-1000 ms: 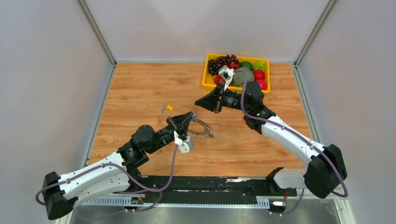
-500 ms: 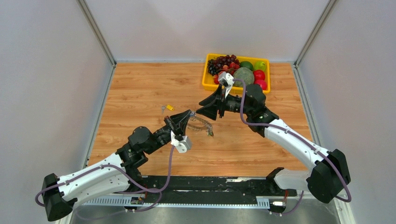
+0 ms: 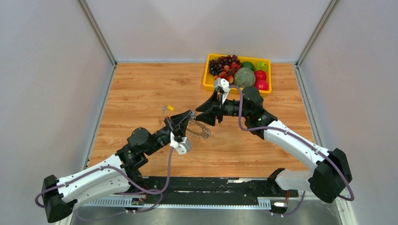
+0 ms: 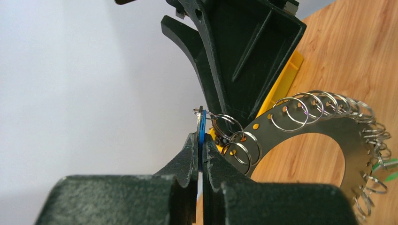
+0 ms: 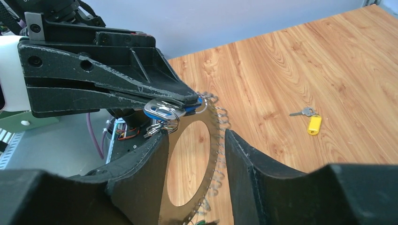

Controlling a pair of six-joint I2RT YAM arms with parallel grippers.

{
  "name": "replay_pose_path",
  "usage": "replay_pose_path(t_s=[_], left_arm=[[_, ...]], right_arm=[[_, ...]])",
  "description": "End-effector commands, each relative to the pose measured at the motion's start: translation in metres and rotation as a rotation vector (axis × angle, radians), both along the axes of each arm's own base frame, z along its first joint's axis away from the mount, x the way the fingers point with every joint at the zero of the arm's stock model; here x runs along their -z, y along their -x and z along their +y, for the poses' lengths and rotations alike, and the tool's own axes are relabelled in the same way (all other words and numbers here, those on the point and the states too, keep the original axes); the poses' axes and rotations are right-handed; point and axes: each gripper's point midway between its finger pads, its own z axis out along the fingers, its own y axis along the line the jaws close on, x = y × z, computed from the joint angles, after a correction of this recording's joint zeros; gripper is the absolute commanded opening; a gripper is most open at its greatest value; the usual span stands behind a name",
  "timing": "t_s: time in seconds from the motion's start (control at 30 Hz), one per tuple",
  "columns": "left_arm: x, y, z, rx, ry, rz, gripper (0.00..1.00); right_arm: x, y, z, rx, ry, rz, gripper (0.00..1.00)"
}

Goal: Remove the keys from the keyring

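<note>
My left gripper (image 4: 200, 140) is shut on the blue head of a key (image 4: 201, 133), which hangs by a silver loop on the keyring (image 4: 309, 122). The dark grey ring, fringed with silver loops, is held tilted above the table (image 3: 199, 130). A green key head (image 4: 385, 165) shows at its far rim. My right gripper (image 5: 195, 136) is open, both fingertips just short of the ring, close to the left gripper (image 5: 190, 99). A small silver key (image 5: 302, 112) with a yellow tag lies loose on the table.
A yellow tray (image 3: 210, 84) of grapes, a melon and other fruit stands at the back right, just behind the right arm. The loose key lies left of both grippers. Grey walls close the table on three sides.
My right gripper has moved a little towards the front, and its open fingers are now just short of the ring. The left gripper has kept its hold and barely moved.
</note>
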Motion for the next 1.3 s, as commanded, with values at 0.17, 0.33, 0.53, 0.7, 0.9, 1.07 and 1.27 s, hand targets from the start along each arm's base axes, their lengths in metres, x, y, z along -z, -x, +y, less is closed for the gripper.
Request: replay_pose_path(t_s=[0.17, 0.33, 0.53, 0.7, 0.9, 1.07, 1.27], left_arm=[[-0.032, 0.009, 0.003, 0.032, 0.098, -0.064, 0.0], [-0.034, 0.01, 0.003, 0.033, 0.107, -0.066, 0.0], [-0.037, 0.011, 0.005, 0.037, 0.127, -0.064, 0.0], [-0.039, 0.013, 0.005, 0.044, 0.136, -0.064, 0.0], [-0.04, 0.014, 0.005, 0.052, 0.141, -0.065, 0.0], [-0.041, 0.014, 0.007, 0.049, 0.15, -0.067, 0.0], [-0.044, 0.015, 0.008, 0.045, 0.158, -0.072, 0.0]], right_arm=[[-0.013, 0.014, 0.012, -0.078, -0.041, -0.066, 0.5], [-0.023, 0.023, 0.011, -0.108, -0.114, -0.076, 0.45], [-0.03, 0.036, 0.009, -0.173, -0.166, -0.092, 0.44], [-0.035, 0.043, 0.005, -0.196, -0.184, -0.117, 0.44], [-0.038, 0.049, 0.002, -0.21, -0.191, -0.138, 0.35], [-0.034, 0.05, 0.005, -0.237, -0.179, -0.12, 0.25], [-0.035, 0.051, 0.005, -0.246, -0.179, -0.114, 0.11]])
